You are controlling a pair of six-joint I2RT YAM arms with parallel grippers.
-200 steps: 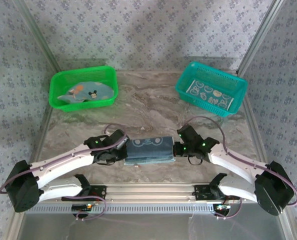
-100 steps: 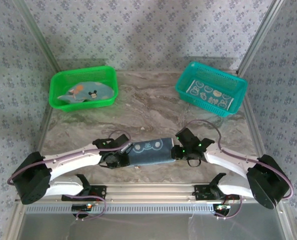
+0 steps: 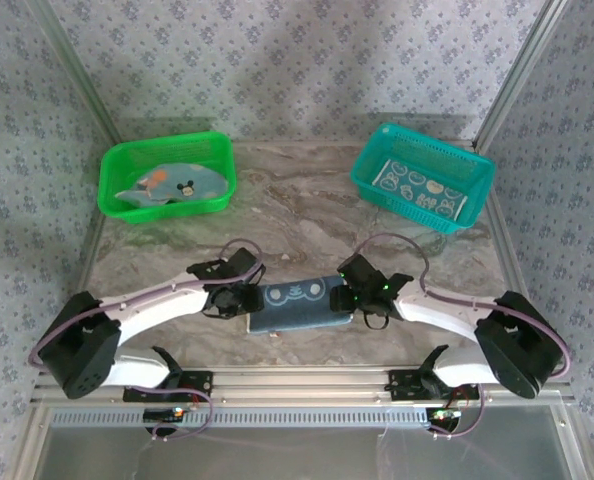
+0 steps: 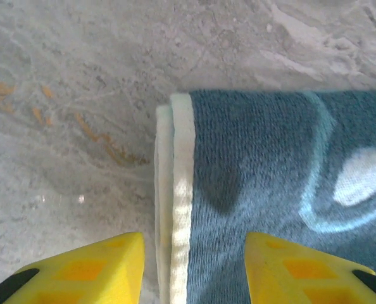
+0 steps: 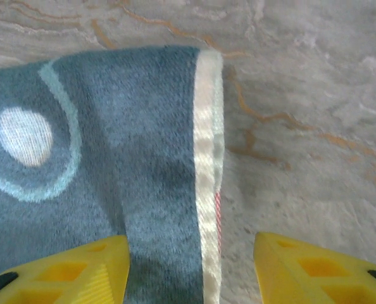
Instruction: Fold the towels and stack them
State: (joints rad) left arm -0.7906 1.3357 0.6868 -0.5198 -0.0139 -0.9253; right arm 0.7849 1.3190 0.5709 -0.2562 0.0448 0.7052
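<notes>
The folded towel [image 4: 270, 190] runs off the left wrist view's right edge.

Open table [image 3: 297, 215] is found between green basket [image 3: 177, 207] and teal basket [image 3: 405, 208]; the near middle is blocked by the folded towel [image 3: 297, 305].

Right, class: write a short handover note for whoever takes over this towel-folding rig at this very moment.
Left end effector: open, gripping nothing, fingers either side of the left edge of the folded towel.
Right end effector: open, straddling the same towel's right edge.
Things: the folded towel lies on the table between the arms. A rumpled towel sits in the green basket. A flat towel lies in the teal basket.
Done: one towel folded.
Left: stack it, probably on the flat towel, then fold the rumpled one.
</notes>
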